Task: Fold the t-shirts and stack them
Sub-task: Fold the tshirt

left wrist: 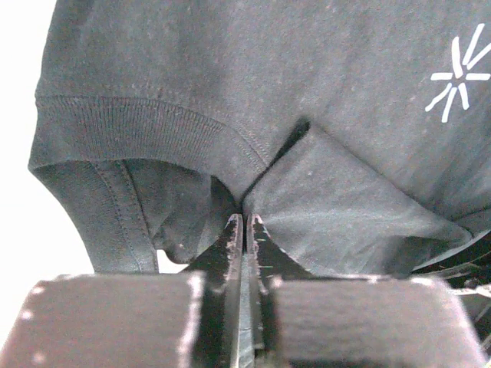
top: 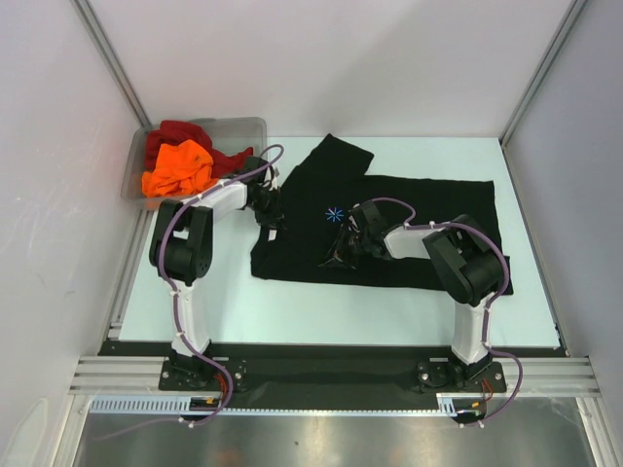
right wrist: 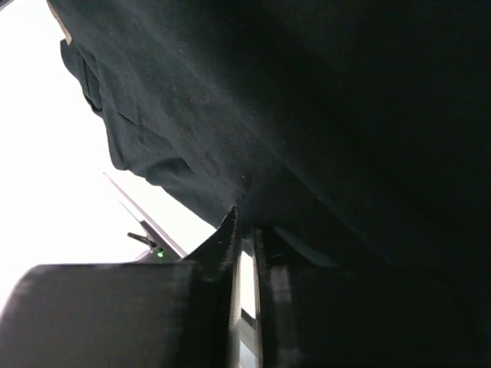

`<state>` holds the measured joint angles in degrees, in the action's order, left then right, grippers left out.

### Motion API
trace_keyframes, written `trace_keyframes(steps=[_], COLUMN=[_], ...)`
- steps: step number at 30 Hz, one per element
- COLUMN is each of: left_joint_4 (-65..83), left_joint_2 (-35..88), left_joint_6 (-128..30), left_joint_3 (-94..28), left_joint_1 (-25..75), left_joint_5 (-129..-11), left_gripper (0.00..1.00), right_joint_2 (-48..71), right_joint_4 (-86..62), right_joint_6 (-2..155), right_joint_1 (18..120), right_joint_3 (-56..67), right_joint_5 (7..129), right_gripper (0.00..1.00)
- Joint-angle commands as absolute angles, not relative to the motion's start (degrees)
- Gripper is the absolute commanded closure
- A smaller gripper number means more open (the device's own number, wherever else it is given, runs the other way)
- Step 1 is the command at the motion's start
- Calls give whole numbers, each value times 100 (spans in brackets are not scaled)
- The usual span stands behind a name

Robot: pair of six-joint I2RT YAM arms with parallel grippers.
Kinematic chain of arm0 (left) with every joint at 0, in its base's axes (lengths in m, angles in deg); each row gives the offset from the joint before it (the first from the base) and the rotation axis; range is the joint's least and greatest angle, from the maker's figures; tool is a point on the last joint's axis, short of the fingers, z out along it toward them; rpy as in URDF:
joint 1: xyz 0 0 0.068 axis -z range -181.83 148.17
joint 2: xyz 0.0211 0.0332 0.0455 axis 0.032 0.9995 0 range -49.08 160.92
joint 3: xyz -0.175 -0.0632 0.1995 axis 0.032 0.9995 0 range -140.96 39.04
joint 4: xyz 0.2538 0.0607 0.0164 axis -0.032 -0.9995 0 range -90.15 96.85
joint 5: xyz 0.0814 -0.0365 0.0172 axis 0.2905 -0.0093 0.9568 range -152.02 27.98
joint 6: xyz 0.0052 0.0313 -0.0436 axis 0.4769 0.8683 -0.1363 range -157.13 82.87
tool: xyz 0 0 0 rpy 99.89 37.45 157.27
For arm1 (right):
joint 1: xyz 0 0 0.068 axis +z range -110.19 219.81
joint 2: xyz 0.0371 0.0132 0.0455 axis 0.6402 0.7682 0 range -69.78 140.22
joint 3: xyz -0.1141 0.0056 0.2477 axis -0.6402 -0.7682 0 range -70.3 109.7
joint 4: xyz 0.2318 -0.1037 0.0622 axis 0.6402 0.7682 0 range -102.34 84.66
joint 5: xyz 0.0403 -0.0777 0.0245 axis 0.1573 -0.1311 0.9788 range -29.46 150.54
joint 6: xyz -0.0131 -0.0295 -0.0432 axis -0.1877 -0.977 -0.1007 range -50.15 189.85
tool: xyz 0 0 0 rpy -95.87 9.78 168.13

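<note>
The black t-shirt (top: 419, 209) lies spread on the table, its light-blue starburst (top: 334, 214) facing up. My left gripper (top: 271, 222) is at the shirt's left side and is shut on a pinch of cloth just below the ribbed collar (left wrist: 138, 123); the black t-shirt (left wrist: 230, 69) puckers at the tips of my left gripper (left wrist: 245, 216). My right gripper (top: 341, 251) is near the shirt's front edge. In the right wrist view my right gripper (right wrist: 245, 215) is shut on a lifted fold of the black t-shirt (right wrist: 307, 115). The orange t-shirt (top: 180, 167) and the dark red t-shirt (top: 175, 134) lie crumpled in the bin.
A clear grey plastic bin (top: 243, 125) stands at the back left corner of the table. White walls with metal frame posts close in the table on the left, back and right. Bare light table (top: 321, 306) shows in front of the black shirt.
</note>
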<state>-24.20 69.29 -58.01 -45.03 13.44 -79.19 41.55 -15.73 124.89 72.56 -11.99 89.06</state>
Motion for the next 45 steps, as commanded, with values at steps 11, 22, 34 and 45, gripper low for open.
trace_keyframes(steps=[11, 22, 34, 45], left_joint_4=[-2760, -2436, -2040, -2022], left_joint_2=[6141, 4998, 4690, 4874], left_joint_6=[-6033, -6279, -6437, -6376], left_joint_3=[-4596, -3207, -2205, -2213], left_joint_1=[1381, 1381, 1425, 1557], left_joint_5=[-8188, -8320, -8408, -8233], left_gripper=[100, 100, 100, 100], right_joint_2=[3587, 3771, 3806, 4035], right_joint_4=[277, 823, 1042, 1139], right_joint_6=[11248, 10553, 10377, 10281], right_joint_1=[6917, 6820, 6776, 6741], right_joint_3=[-561, -403, -420, -420], right_joint_5=[9253, 9816, 9799, 9702], right_gripper=[100, 100, 100, 97])
